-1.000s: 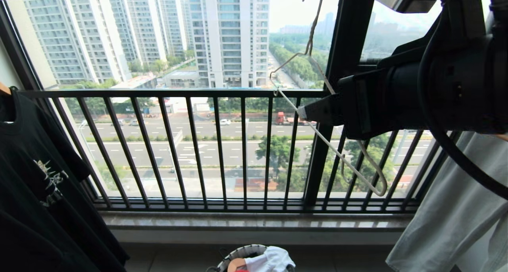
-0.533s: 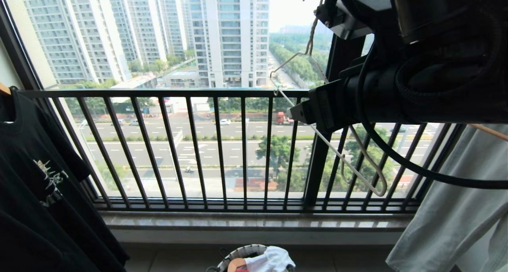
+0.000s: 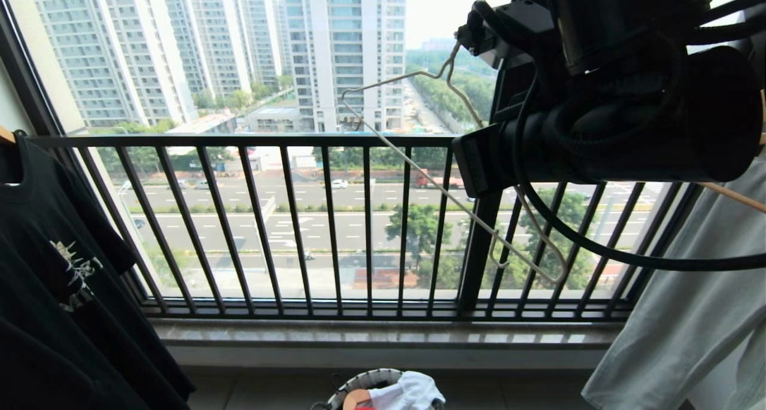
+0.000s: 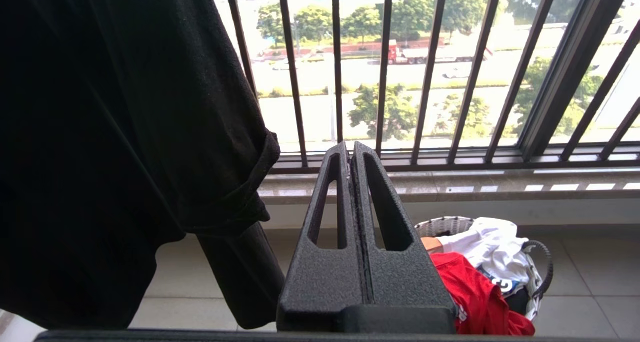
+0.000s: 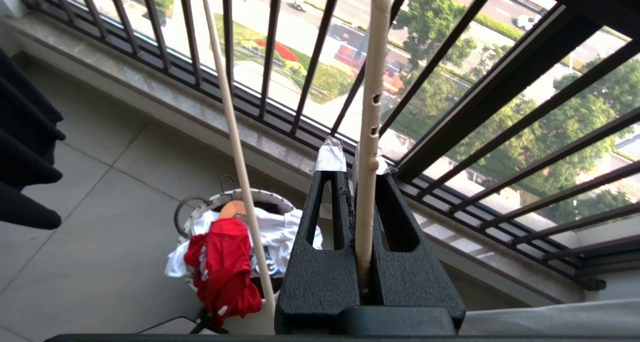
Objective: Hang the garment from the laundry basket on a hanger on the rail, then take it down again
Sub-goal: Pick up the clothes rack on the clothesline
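**Hanger in Our Grip, Shirt Yet to Be Fetched**

Our right tool (image 5: 357, 174) has its two fingers pressed together on the hanger (image 3: 455, 200), pinching the thin cream wire partway down one shoulder so the rest of the frame dangles below and to the side of the tool. We judge that grip point sensible: held partway down one shoulder, the hanger has its other shoulder free for a collar to slip over. The hook end rises above the tool, out of the head view, so we cannot tell whether it is on the rail or clear of it.

Our left tool (image 4: 354, 155) is closed tight on nothing, parked low beside the black T-shirt (image 4: 115, 132).

The garment (image 5: 222, 269) lies far beneath the right tool, draped red over the edge of the laundry basket (image 5: 260, 196), next to a white shirt (image 5: 285, 232). Nothing is on the hanger yet, so we reckon the hanging step is barely started.
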Controlling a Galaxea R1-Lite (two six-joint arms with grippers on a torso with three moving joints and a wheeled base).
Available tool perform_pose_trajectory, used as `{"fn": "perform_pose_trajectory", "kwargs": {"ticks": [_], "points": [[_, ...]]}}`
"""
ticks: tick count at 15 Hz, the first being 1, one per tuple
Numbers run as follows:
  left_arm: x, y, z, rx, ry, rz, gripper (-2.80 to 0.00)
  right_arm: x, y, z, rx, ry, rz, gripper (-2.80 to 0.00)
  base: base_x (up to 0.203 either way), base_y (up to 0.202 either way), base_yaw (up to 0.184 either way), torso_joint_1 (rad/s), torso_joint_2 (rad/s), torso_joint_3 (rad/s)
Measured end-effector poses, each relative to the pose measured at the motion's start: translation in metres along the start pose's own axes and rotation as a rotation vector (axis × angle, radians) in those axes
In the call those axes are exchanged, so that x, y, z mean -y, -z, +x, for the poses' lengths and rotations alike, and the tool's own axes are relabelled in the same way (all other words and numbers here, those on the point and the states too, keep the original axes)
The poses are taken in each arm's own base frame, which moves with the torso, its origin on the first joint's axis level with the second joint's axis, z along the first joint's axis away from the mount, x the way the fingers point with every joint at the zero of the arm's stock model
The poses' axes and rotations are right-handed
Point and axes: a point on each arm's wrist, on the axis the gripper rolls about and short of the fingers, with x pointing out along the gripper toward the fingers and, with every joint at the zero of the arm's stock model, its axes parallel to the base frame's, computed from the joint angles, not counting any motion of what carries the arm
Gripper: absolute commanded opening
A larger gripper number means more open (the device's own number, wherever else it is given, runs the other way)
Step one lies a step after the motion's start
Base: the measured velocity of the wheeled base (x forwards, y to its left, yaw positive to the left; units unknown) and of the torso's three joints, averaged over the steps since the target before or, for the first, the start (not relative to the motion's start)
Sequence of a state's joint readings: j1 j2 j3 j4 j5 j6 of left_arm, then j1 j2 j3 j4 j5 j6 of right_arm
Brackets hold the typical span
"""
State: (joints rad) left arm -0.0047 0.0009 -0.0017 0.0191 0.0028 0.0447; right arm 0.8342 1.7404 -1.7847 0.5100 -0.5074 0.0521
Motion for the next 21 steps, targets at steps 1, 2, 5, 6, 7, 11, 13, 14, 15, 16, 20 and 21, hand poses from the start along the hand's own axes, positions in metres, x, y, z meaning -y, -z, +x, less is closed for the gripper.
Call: {"fn": "perform_pose_trajectory", "kwargs": {"ticks": [1,2,5,6,7,11,13,14,15,16,20,21], "points": [[0.0,0.0,0.0,0.0,0.0,0.0,-2.8,-0.001,0.0,0.0,0.0,-0.003,-0.001,-2.8,0.0,0.0,0.0,0.0,0.0,0.0],[0.0,0.0,0.0,0.0,0.0,0.0,-2.8,-0.001,0.0,0.0,0.0,-0.001,0.0,-2.8,0.0,0.0,0.0,0.0,0.0,0.0],[0.0,0.0,0.0,-0.001,0.0,-0.001,-2.8,-0.001,0.0,0.001,-0.003,0.001,-0.001,-2.8,0.0,0.0,0.0,0.0,0.0,0.0],[0.0,0.0,0.0,0.0,0.0,0.0,-2.8,-0.001,0.001,0.0,-0.002,0.006,-0.002,-2.8,0.0,0.0,0.0,0.0,0.0,0.0],[0.0,0.0,0.0,0.0,0.0,0.0,-2.8,-0.001,0.001,0.0,-0.002,0.016,-0.003,-2.8,0.0,0.0,0.0,0.0,0.0,0.0],[0.0,0.0,0.0,0.0,0.0,0.0,-2.8,0.002,-0.001,-0.005,0.011,0.045,-0.025,-2.8,0.0,0.0,0.0,0.0,0.0,0.0],[0.0,0.0,0.0,0.0,0.0,0.0,-2.8,0.005,-0.003,-0.01,0.021,0.056,-0.029,-2.8,0.0,0.0,0.0,0.0,0.0,0.0],[0.0,0.0,0.0,0.0,0.0,0.0,-2.8,0.006,-0.003,-0.012,0.027,0.056,-0.027,-2.8,0.0,0.0,0.0,0.0,0.0,0.0],[0.0,0.0,0.0,0.0,0.0,0.0,-2.8,0.007,-0.004,-0.015,0.032,0.062,-0.026,-2.8,0.0,0.0,0.0,0.0,0.0,0.0],[0.0,0.0,0.0,-0.001,0.0,0.0,-2.8,0.008,-0.004,-0.018,0.035,0.068,-0.026,-2.8,0.0,0.0,0.0,0.0,0.0,0.0],[0.0,0.0,0.0,0.0,0.0,0.0,-2.8,0.01,-0.002,-0.029,0.043,0.07,-0.027,-2.8,0.0,0.0,0.0,0.0,0.0,0.0],[0.0,0.0,0.0,0.0,0.0,0.0,-2.8,0.012,-0.002,-0.033,0.045,0.072,-0.026,-2.8,0.0,0.0,0.0,0.0,0.0,0.0]]}}
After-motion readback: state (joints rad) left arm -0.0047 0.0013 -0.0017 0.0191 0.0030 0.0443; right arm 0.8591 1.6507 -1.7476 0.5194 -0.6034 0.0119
